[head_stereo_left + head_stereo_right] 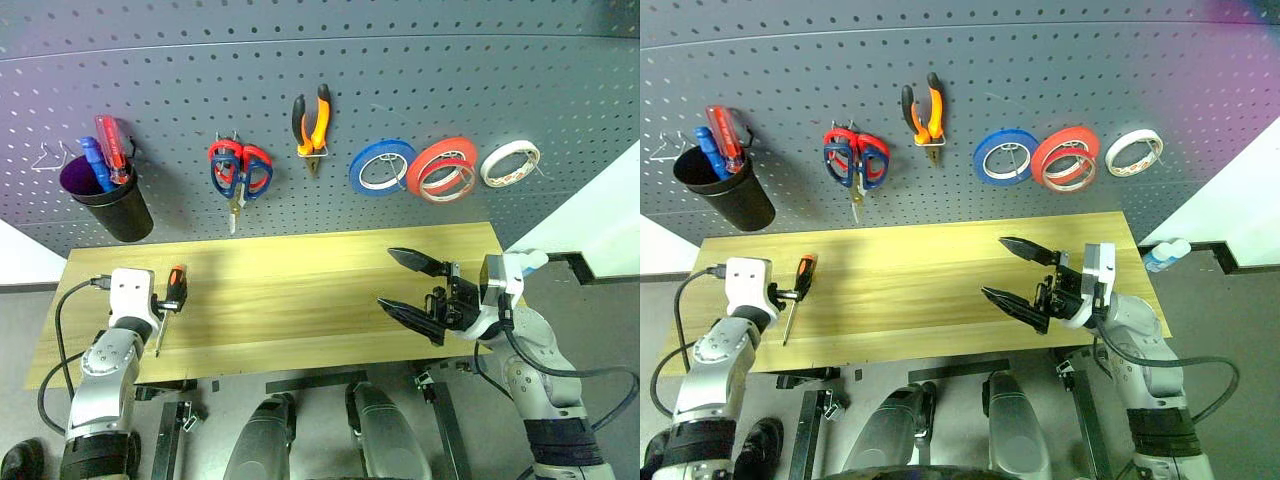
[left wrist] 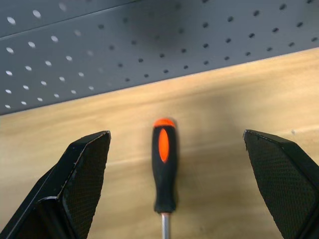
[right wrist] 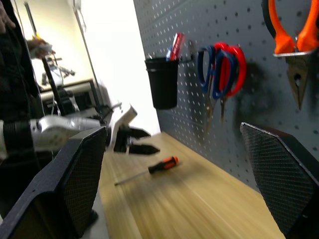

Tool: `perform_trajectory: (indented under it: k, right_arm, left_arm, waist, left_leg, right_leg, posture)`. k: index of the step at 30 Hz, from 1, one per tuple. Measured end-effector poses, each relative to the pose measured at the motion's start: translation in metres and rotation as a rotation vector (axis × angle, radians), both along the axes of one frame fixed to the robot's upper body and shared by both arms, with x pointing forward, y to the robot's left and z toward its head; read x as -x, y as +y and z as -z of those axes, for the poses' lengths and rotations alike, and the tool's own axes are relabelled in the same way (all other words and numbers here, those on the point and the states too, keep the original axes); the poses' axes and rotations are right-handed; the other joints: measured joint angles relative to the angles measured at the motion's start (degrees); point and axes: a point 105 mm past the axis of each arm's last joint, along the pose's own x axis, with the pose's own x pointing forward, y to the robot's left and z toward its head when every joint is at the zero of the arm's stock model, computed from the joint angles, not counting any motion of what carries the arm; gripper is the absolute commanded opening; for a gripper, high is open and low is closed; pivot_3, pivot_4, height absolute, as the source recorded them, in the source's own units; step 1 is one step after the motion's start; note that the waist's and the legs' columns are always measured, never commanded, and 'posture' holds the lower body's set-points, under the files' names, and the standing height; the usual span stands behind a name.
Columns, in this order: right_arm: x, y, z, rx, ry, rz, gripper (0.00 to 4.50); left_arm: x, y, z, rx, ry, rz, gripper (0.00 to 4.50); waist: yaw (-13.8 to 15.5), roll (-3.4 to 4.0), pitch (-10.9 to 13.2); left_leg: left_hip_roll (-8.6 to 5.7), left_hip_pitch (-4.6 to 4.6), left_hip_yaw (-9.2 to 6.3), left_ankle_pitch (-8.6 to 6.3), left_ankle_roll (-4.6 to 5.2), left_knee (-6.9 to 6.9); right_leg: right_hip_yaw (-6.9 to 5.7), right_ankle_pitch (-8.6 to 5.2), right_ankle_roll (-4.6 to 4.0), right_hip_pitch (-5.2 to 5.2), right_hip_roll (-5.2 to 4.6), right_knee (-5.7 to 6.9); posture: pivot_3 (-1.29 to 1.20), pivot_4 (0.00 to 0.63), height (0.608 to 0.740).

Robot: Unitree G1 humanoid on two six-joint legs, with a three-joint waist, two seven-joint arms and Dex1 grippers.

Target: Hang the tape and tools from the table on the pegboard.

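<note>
Left wrist view: the screwdriver (image 2: 164,167) lies flat on the table (image 2: 224,124), handle toward twelve o'clock, centred between the wide-open, empty fingers of the left gripper (image 2: 189,184). The right gripper (image 1: 410,285) waits spread and empty. Everything else looks hung on the pegboard (image 1: 400,80). Next: drop, close on the handle.

Grey floor (image 1: 330,425) under and in front of the bench, pale white surface (image 1: 600,215) off to the right, another pale patch (image 1: 25,260) at far left. Black cable (image 1: 590,375) trails across the floor on the right. Side-on view: bright white wall (image 3: 107,50), cluttered desk (image 3: 70,87) and a person's dark sleeve (image 3: 12,89) at the far end.
</note>
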Motion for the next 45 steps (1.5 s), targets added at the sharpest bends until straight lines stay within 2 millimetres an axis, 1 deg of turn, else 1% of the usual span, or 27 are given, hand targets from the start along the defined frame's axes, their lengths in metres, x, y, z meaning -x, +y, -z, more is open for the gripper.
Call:
perform_trajectory:
  k: [2,4,11,14,16,18,22,27,33,36,39,40,42,45]
  right_arm:
    - [-0.001,0.0,-0.001,0.013,-0.005,0.017,4.5]
    - [-0.002,-0.001,-0.001,0.017,0.003,0.027,4.5]
    - [-0.003,-0.001,-0.001,0.03,0.026,0.035,4.5]
    - [-0.002,-0.004,-0.001,0.046,0.031,0.042,4.5]
    - [0.001,-0.006,0.0,0.057,0.039,0.053,4.5]
    - [0.003,-0.008,0.002,0.06,0.052,0.06,4.5]
    - [0.008,-0.008,0.003,0.057,0.07,0.069,4.5]
    - [0.01,-0.014,0.001,0.067,0.067,0.101,4.5]
    - [0.015,-0.02,-0.001,0.073,0.075,0.131,4.5]
    - [0.015,-0.022,-0.002,0.073,0.077,0.142,4.5]
    - [0.016,-0.022,-0.002,0.073,0.082,0.144,4.5]
    - [0.016,-0.022,-0.002,0.073,0.085,0.146,4.5]
    - [0.016,-0.023,-0.003,0.074,0.081,0.147,4.5]
    - [0.016,-0.025,-0.004,0.077,0.077,0.156,4.5]
  left_arm:
    - [-0.005,0.002,-0.005,-0.006,-0.008,-0.002,4.46]
    - [-0.007,0.002,-0.005,-0.001,-0.003,-0.006,4.46]
    - [-0.006,0.008,0.012,0.009,0.08,-0.037,4.46]
    - [-0.001,0.014,0.02,0.007,0.111,-0.057,4.46]
    - [0.002,0.02,0.03,0.017,0.149,-0.074,4.46]
    - [0.005,0.026,0.035,0.015,0.175,-0.083,4.46]
    - [0.004,0.025,0.034,0.017,0.167,-0.071,4.46]
    - [-0.003,0.022,0.033,0.035,0.16,-0.048,4.46]
    - [-0.014,0.019,0.038,0.073,0.174,-0.021,4.46]
    - [-0.014,0.019,0.045,0.084,0.198,-0.011,4.46]
    - [-0.016,0.016,0.044,0.102,0.192,0.013,4.46]
    - [-0.017,0.015,0.044,0.112,0.194,0.019,4.08]
    - [-0.017,0.014,0.046,0.127,0.202,0.026,3.54]
    - [-0.018,0.013,0.046,0.147,0.212,0.029,2.52]
  waist:
    - [-0.06,0.02,0.09]
    - [-0.05,0.03,0.16]
    - [0.0,0.08,0.58]
    - [0.0,0.11,1.13]
    - [0.04,0.12,1.47]
    - [0.03,0.05,1.99]
    - [0.02,0.04,3.05]
    - [0.01,0.14,3.73]
    - [-0.14,0.11,4.26]
    - [-0.22,0.04,4.46]
    - [-0.16,0.14,4.78]
    - [-0.14,0.17,4.83]
    - [-0.14,0.22,4.88]
    - [-0.21,0.26,4.94]
  left_leg:
    - [0.0,0.0,0.0,-0.01,0.01,-0.02]
    - [0.0,0.0,0.01,-0.01,0.02,-0.03]
    - [0.0,-0.02,0.0,-0.02,0.04,-0.04]
    - [0.01,-0.04,0.0,-0.03,0.05,-0.08]
    - [0.02,-0.04,0.0,-0.03,0.05,-0.13]
    - [0.03,-0.09,-0.02,-0.03,0.05,-0.13]
    - [0.03,-0.13,-0.01,-0.08,0.13,-0.14]
    - [0.03,-0.19,0.0,-0.1,0.17,-0.21]
    - [0.03,-0.21,0.02,-0.11,0.17,-0.25]
    - [0.03,-0.21,0.02,-0.11,0.17,-0.3]
    - [0.03,-0.22,0.02,-0.1,0.17,-0.33]
    - [0.03,-0.21,0.02,-0.1,0.17,-0.33]
    - [0.03,-0.21,0.02,-0.11,0.17,-0.33]
    - [0.03,-0.2,0.03,-0.1,0.16,-0.35]
  right_leg:
    - [0.02,0.0,0.0,-0.01,0.0,0.0]
    - [0.03,0.0,0.0,-0.01,0.0,-0.02]
    - [0.05,-0.01,0.0,-0.01,-0.02,-0.08]
    - [0.06,-0.01,0.0,-0.02,-0.02,-0.12]
    - [0.05,-0.01,0.0,-0.02,-0.03,-0.15]
    - [0.05,-0.01,0.0,-0.04,-0.03,-0.19]
    - [0.06,-0.01,0.0,-0.04,-0.06,-0.3]
    - [0.05,-0.01,0.01,-0.07,-0.06,-0.45]
    - [0.06,-0.01,0.02,-0.1,-0.06,-0.51]
    - [0.06,-0.01,0.03,-0.12,-0.06,-0.53]
    - [0.06,-0.01,0.03,-0.13,-0.06,-0.54]
    - [0.06,-0.01,0.03,-0.13,-0.06,-0.54]
    - [0.06,-0.02,0.04,-0.12,-0.06,-0.55]
    - [0.07,-0.02,0.06,-0.12,-0.06,-0.54]
  posture:
    - [-0.09,0.336,0.74]
    - [-0.09,0.34,0.74]
    - [-0.1,0.363,0.74]
    - [-0.1,0.379,0.74]
    - [-0.1,0.386,0.74]
    - [-0.11,0.399,0.74]
    - [-0.12,0.406,0.74]
    - [-0.14,0.413,0.74]
    - [-0.17,0.422,0.74]
    - [-0.18,0.424,0.74]
    - [-0.18,0.425,0.74]
    - [-0.18,0.426,0.74]
    - [-0.18,0.427,0.74]
    - [-0.18,0.429,0.74]
